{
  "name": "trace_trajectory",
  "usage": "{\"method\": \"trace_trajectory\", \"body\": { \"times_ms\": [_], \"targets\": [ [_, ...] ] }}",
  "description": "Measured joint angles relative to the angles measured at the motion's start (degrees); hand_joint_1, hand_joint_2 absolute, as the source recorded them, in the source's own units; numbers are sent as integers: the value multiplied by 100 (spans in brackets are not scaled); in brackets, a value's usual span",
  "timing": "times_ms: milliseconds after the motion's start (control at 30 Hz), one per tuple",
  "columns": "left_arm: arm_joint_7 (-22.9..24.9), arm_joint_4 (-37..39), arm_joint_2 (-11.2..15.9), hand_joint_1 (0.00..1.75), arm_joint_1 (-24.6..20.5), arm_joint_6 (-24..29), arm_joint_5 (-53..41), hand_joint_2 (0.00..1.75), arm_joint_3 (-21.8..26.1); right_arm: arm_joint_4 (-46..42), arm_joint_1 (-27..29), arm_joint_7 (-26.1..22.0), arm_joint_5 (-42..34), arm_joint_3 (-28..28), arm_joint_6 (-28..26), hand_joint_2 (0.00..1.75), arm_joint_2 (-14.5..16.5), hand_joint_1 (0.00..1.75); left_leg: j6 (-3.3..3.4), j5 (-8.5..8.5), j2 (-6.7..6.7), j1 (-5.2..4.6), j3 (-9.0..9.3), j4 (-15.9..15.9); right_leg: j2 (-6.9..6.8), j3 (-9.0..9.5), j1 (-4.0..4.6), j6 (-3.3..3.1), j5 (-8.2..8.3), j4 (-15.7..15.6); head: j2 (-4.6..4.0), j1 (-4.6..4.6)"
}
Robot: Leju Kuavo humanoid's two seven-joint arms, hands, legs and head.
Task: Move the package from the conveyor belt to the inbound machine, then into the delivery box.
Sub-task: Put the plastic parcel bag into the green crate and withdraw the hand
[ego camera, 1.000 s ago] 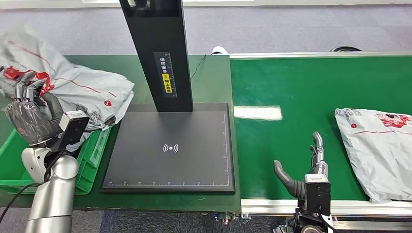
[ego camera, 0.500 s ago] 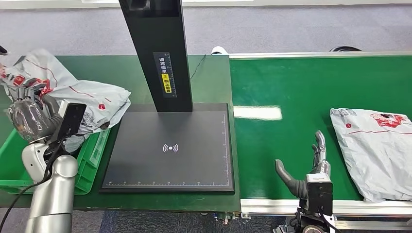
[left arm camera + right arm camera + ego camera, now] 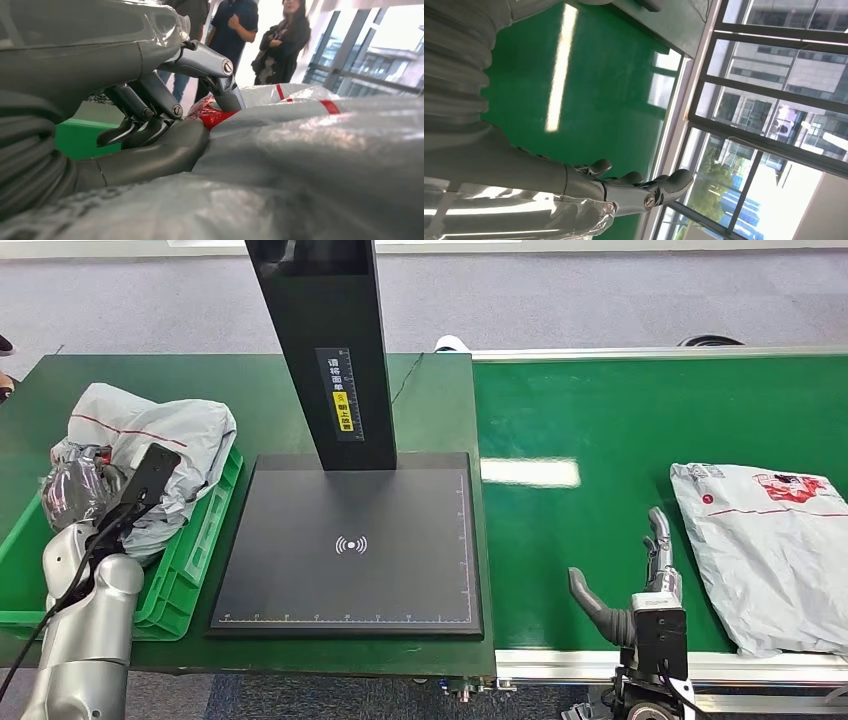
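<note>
One package (image 3: 150,445) is gripped by the left hand (image 3: 72,492) over the box (image 3: 195,560) at 9 o'clock; release remains. A second package (image 3: 775,545) waits on the belt (image 3: 600,420) at 3 o'clock, beside the empty, spread right hand (image 3: 640,580).

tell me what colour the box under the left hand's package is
Green; the delivery box shows best in the head view.

A: What's around me?
B: Grey floor (image 3: 600,300) beyond my table. Tall dark-framed windows (image 3: 769,75), daylight, buildings outside. Three people (image 3: 260,35) standing nearby.
A: Glare?
B: Bright at the glass.
</note>
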Motion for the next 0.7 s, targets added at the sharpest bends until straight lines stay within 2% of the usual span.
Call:
{"method": "trace_trajectory", "body": {
  "times_ms": [367, 700],
  "targets": [
    [82, 509, 156, 175, -147, -170, -27, 175, 112, 0, -67, 43, 1, -12, 61, 175, 5, 0, 0, 0, -1, -1, 2, 0, -1, 2, -1, 0, 0, 0, 0, 0],
    [187, 2156, 468, 175, -848, -895, -109, 175, 226, 21, -165, 115, 0, -11, 125, 175, 5, 0, 0, 0, -9, -2, 28, -4, -5, 39, -1, 0, -1, 1, 0, 0]
  ]
}}
